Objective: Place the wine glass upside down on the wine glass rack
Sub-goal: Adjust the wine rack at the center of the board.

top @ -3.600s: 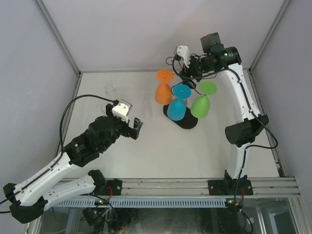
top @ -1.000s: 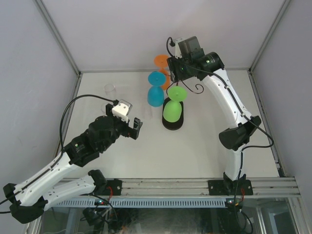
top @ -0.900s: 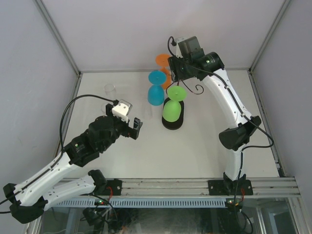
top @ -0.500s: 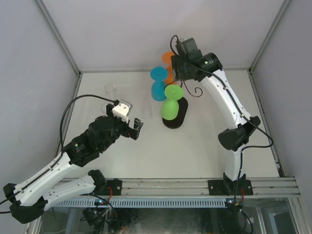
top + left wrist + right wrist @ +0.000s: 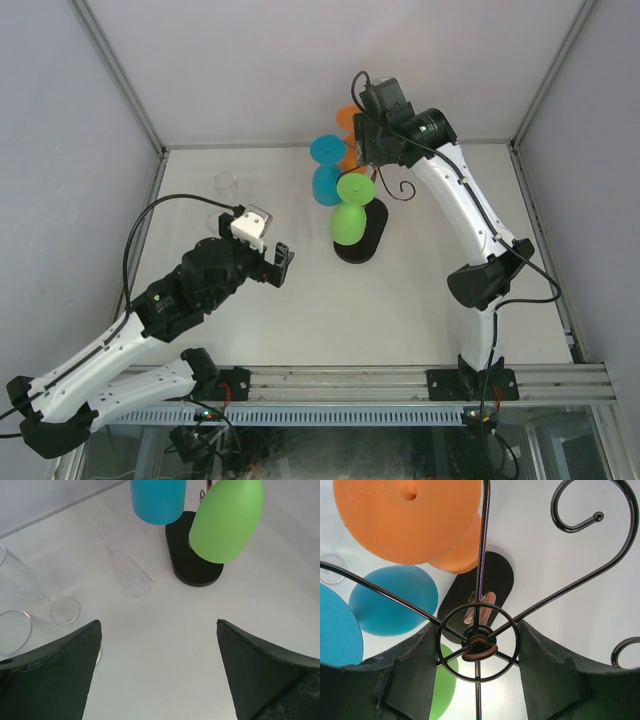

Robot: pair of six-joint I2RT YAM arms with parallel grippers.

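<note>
The wine glass rack [image 5: 404, 186] stands at the back of the table [image 5: 400, 300], a little right of centre, with its black oval base [image 5: 192, 567] flat on the white surface. Three coloured glasses hang from it bowl down. The green glass [image 5: 348, 222] is nearest, over the base, the blue glass [image 5: 326, 185] hangs to its left, and the orange glass [image 5: 410, 520] is at the rear.

The right gripper [image 5: 478, 645] comes down onto the top of the rack from above. In the right wrist view its two dark fingers [image 5: 410, 675] sit on either side of the small wire ring that crowns the stem, each against the ring's rim, so the ring is pinched between them. The right arm rises from its mount at the near right edge, bends at a raised elbow, and stretches back and leftward, with the wrist turned down over the rack.

A clear wine glass [image 5: 132, 575] lies on its side on the table just left of the base, apart from it. More clear glasses stand upright further left.

The left gripper [image 5: 277, 264] hangs over the left-centre of the table, aimed toward the rack, its fingers spread wide and holding nothing. The left arm runs low from the near left corner.
</note>
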